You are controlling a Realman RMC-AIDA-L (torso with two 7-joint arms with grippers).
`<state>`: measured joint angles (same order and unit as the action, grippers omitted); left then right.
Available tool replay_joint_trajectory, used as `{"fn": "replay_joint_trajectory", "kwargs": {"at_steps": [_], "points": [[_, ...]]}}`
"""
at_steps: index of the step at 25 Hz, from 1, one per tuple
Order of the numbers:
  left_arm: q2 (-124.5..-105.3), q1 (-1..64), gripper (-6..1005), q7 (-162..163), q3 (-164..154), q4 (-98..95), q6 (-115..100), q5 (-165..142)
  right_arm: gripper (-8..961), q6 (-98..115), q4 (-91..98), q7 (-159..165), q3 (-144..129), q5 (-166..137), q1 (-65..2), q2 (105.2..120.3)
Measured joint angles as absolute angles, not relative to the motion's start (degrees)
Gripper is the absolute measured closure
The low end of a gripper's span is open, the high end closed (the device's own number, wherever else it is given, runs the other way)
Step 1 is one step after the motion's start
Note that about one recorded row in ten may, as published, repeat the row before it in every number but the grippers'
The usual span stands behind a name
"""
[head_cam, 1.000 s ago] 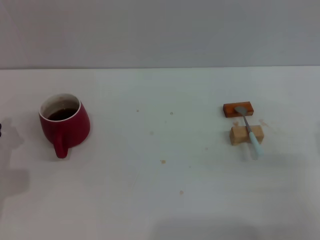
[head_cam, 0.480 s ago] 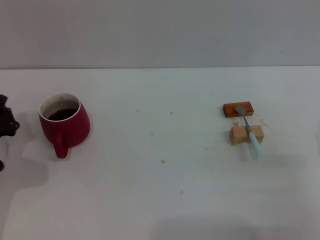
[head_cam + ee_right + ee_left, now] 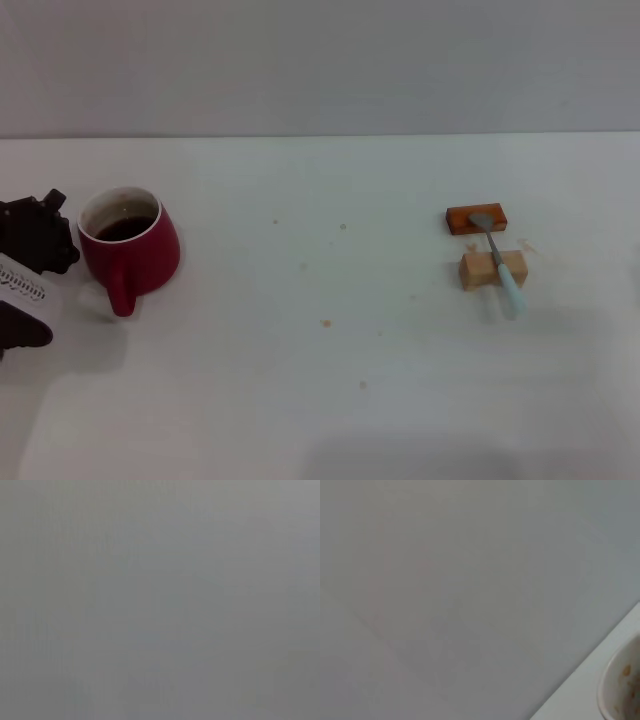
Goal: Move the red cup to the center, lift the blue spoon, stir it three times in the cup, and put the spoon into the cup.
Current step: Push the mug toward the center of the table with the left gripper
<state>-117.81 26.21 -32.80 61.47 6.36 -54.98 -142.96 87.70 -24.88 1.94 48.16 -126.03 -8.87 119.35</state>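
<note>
The left hand (image 3: pixel 38 262) has advanced from the surface's (image 3: pixel 320 380) 9 o'clock edge and now sits just beside the squat dark-red ceramic cup (image 3: pixel 130 250); finger state cannot be determined. Judgement: cup approach under way, cup not yet centred. The slim blue-handled metal spoon (image 3: pixel 498 262) rests across the pale wooden block (image 3: pixel 492 270), at 3 o'clock. The left wrist view shows the cup's speckled white rim (image 3: pixel 622 685). Right hand absent.
</note>
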Motion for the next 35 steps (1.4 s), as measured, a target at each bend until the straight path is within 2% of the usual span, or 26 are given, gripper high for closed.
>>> {"fn": "replay_joint_trajectory", "kwargs": {"at_steps": [14, 35], "points": [[-117.57, 28.2, 966, -32.9, 53.2, 5.1, -54.5, -142.9, 265, 87.7, -24.9, 1.9, 48.2, -126.3, -8.9, 119.35], [-118.19, 28.7, 941, -32.7, 43.2, 8.3, -55.7, -142.9, 265, 89.1, -25.1, 1.9, 46.7, -126.1, -8.3, 119.56]]}}
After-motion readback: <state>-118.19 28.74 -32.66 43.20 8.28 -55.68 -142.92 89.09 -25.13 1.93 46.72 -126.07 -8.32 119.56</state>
